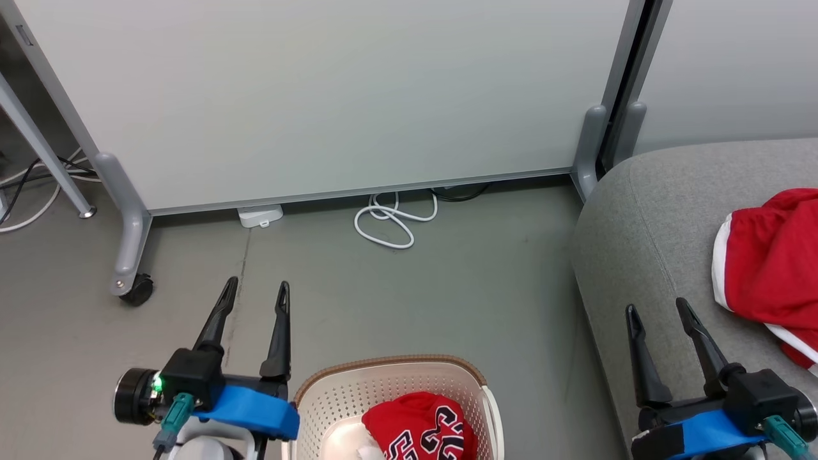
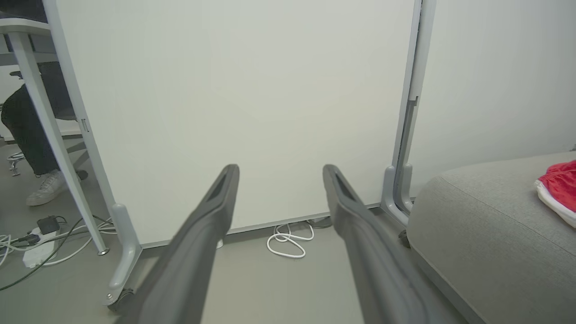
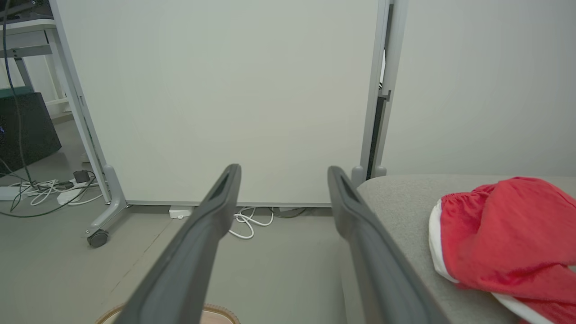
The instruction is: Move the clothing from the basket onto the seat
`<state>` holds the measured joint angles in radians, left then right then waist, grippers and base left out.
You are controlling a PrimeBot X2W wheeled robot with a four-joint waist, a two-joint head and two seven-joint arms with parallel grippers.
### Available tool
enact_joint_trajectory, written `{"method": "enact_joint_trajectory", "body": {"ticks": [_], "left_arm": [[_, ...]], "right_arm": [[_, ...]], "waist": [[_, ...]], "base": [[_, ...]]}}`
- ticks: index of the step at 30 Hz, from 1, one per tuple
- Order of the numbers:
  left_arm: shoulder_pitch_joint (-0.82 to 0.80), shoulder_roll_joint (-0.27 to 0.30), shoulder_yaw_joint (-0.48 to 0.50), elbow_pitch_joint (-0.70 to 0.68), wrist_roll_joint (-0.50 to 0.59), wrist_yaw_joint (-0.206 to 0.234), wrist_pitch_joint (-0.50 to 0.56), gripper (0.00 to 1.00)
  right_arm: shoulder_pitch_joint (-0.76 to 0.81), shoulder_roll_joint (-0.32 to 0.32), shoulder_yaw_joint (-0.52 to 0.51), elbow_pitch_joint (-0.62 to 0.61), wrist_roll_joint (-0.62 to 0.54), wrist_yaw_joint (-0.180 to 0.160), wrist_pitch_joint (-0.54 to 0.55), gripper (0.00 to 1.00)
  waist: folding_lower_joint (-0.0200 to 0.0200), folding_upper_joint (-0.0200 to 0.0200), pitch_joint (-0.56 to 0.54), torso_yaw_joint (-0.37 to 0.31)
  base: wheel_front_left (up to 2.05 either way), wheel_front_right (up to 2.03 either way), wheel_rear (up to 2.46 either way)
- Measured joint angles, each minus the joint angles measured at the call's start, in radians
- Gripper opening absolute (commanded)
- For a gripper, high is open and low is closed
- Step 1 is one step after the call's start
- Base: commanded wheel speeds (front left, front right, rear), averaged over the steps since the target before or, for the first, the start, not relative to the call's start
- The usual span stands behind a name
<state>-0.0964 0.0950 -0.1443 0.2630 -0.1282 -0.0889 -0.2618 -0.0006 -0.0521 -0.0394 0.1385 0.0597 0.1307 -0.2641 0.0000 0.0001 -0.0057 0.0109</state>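
The red jersey (image 1: 418,425) with black letters lies in the basket (image 1: 383,365), on the floor near the robot. The other red piece (image 1: 770,255), with white trim, lies on the grey seat (image 1: 639,230) to the right. The left gripper (image 1: 257,284) hangs just left of the basket, fingers apart, holding nothing. The right gripper (image 1: 656,305) hangs over the seat's near edge, fingers apart, holding nothing too. A white cable (image 1: 393,223) lies coiled far off.

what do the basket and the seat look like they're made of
Basket: likely matte cream moulded plastic, given its rows of small holes; brown rim looks braided. Seat: grey matte fabric upholstery, judging by its fine weave, seam line and rounded edges.
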Motion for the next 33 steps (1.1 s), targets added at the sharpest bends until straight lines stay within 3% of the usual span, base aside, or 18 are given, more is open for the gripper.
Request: {"method": "enact_joint_trajectory", "body": {"ticks": [12, 33], "left_arm": [[-0.207, 0.030, -0.183, 0.182, 0.005, -0.039, -0.001, 1.00], [-0.599, 0.075, -0.788, 0.602, -0.190, -0.041, -0.001, 1.00]], "right_arm": [[-0.076, 0.001, 0.021, -0.029, -0.017, 0.000, 0.000, 1.00], [-0.272, -0.026, 0.038, -0.100, -0.040, 0.000, 0.000, 1.00]], "waist": [[0.0001, 0.0000, 0.085, -0.045], [0.0002, -0.0001, 0.446, -0.115]], "base": [[0.00, 0.00, 0.00], [0.00, 0.00, 0.00]]}}
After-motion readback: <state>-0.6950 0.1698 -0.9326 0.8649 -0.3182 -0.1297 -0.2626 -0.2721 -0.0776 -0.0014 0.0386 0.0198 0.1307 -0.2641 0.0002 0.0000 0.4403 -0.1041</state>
